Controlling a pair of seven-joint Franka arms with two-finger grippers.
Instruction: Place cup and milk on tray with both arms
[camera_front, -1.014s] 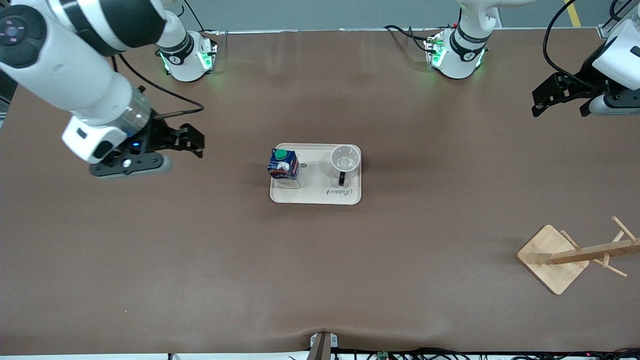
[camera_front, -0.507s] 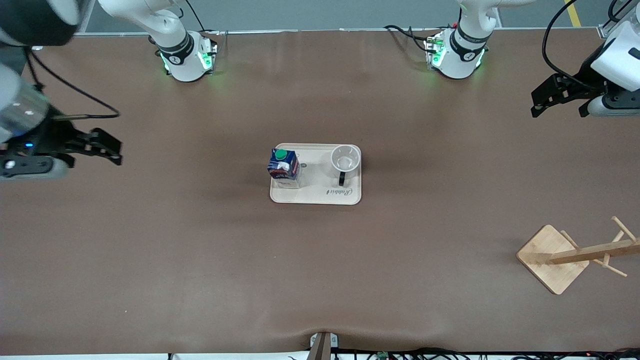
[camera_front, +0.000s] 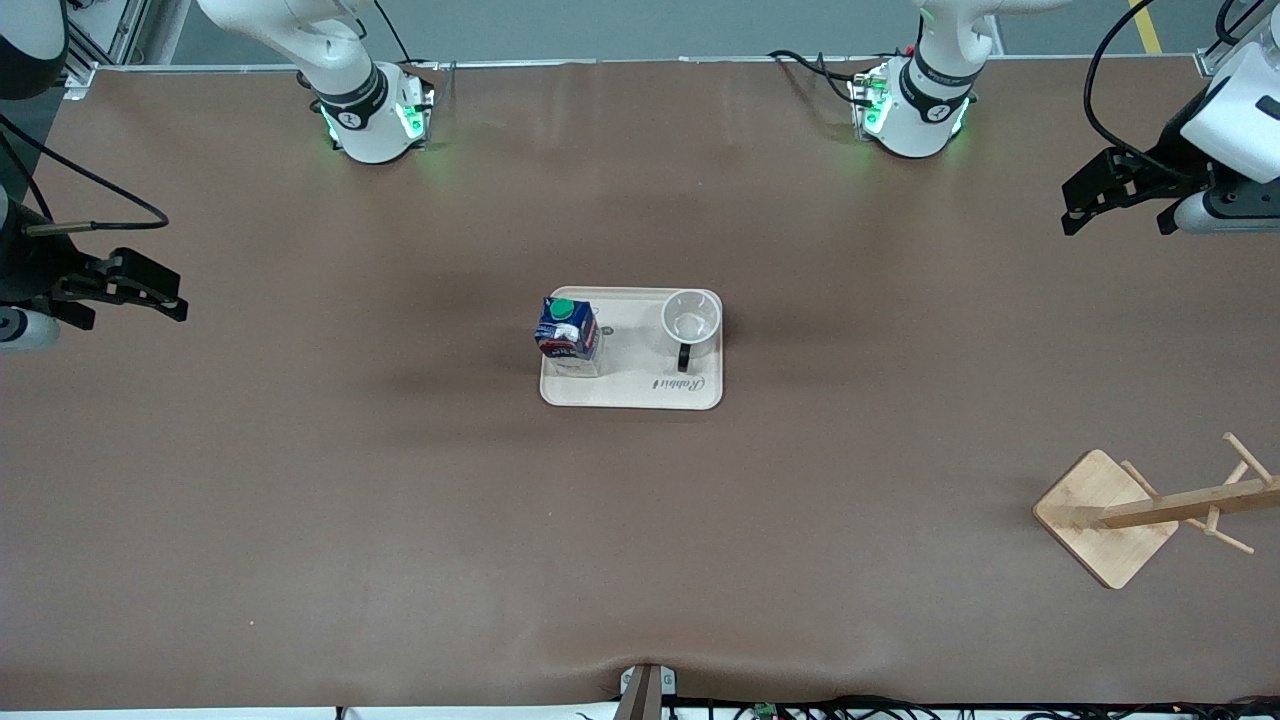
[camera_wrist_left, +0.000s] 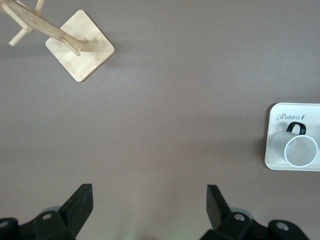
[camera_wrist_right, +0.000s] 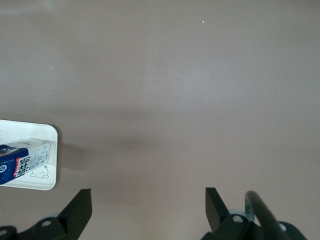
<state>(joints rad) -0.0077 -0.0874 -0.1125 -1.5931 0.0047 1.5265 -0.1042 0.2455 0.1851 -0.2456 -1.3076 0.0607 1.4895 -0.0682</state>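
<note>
The cream tray (camera_front: 628, 352) lies in the middle of the table. On it the dark-blue milk (camera_front: 567, 331) with its green cap stands upright at the end toward the right arm. The white cup (camera_front: 690, 320) stands upright at the end toward the left arm, its black handle pointing to the front camera. My right gripper (camera_front: 160, 292) hangs open and empty over the right arm's end of the table, far from the tray. My left gripper (camera_front: 1115, 222) hangs open and empty over the left arm's end. The left wrist view shows the cup (camera_wrist_left: 300, 150) on the tray (camera_wrist_left: 272, 127); the right wrist view shows the milk (camera_wrist_right: 22, 160).
A wooden rack (camera_front: 1105, 515) with a square base and tilted pegs stands near the front camera at the left arm's end, also seen in the left wrist view as the rack (camera_wrist_left: 80, 50). Brown table surface surrounds the tray on all sides.
My right arm has swung away from the tray toward its own end of the table, its gripper open throughout. The left arm, milk, cup and tray have stayed put.
</note>
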